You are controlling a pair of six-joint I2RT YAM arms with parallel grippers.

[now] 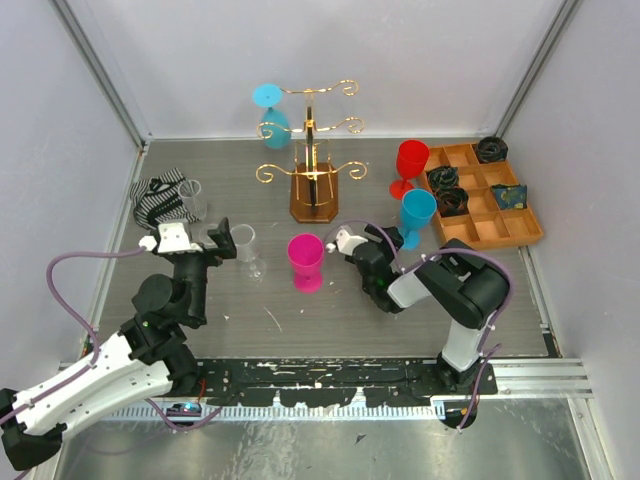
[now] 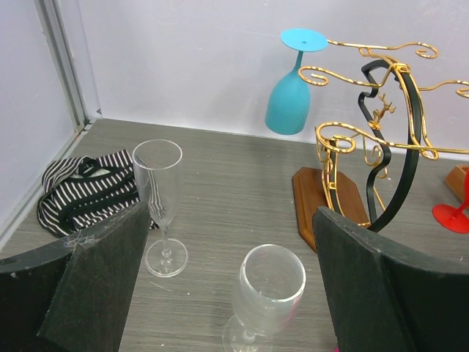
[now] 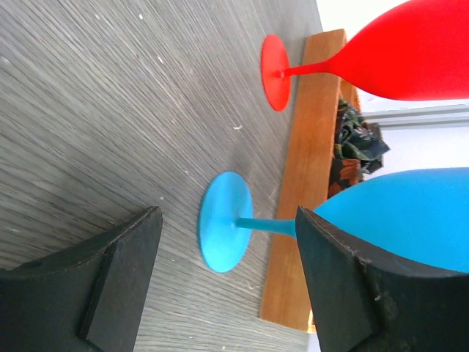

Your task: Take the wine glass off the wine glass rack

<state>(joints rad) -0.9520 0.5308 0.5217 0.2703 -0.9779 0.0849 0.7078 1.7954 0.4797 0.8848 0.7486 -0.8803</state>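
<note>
Teal wine glass (image 1: 272, 118) hangs upside down from the wine glass rack (image 1: 316, 198), its foot caught on the top scroll arm at about 10 o'clock from the gold post and its bowl pointing down. Nothing grips it. The rack stands upright on its wooden base at the far middle of the surface (image 1: 300, 310).

The left end effector (image 1: 222, 245) sits at about 8 o'clock from the rack, well apart from it. Its fingers are spread wide and hold nothing. In the left wrist view a clear stemmed glass (image 2: 265, 293) and a clear flute (image 2: 160, 205) stand ahead of it. A striped cloth (image 1: 158, 195) lies at 9 o'clock.

The right end effector (image 3: 227, 220) is at about 5 o'clock from the rack base, also spread wide and empty. In its wrist view a blue glass (image 3: 223, 220) stands just ahead, untouched. A red glass (image 1: 410, 165) stands beyond it, beside the orange tray (image 1: 468, 156) at 3 o'clock. A pink glass (image 1: 305, 262) stands at 6 o'clock from the rack.
</note>
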